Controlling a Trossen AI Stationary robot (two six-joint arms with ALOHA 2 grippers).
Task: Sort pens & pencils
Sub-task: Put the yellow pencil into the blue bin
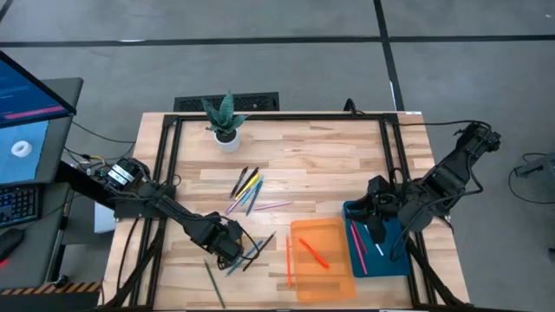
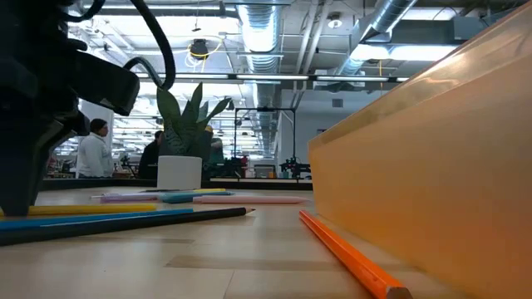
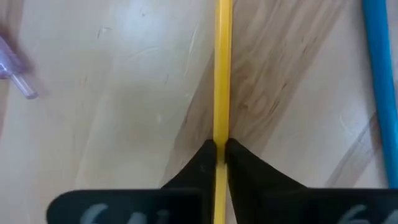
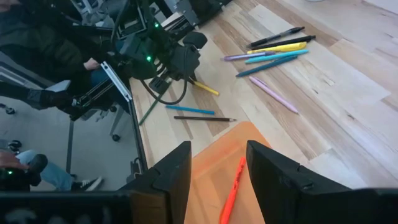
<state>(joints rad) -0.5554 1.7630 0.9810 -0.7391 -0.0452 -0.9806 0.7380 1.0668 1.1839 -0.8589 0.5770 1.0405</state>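
Left gripper (image 3: 219,152) is down at the near-left pile, pinched tight on a yellow pencil (image 3: 222,68) lying on the table (image 1: 329,165). Right gripper (image 4: 217,165) hovers half-open near the orange tray (image 1: 334,273), holding nothing.

Bystanders on and around the wooden table (image 1: 329,160)

A potted plant (image 1: 225,121) stands near the far edge; an orange tray (image 1: 334,277) and blue tray (image 1: 395,260) sit side by side; monitor (image 1: 26,121) alongside.

A yellow pencil (image 3: 222,74) is seen between black jaws, over a pale wood-grained tabletop (image 1: 329,165). A translucent orange tray (image 1: 323,258) with a red-orange pen (image 1: 314,253) lies left of a blue tray (image 1: 390,247).
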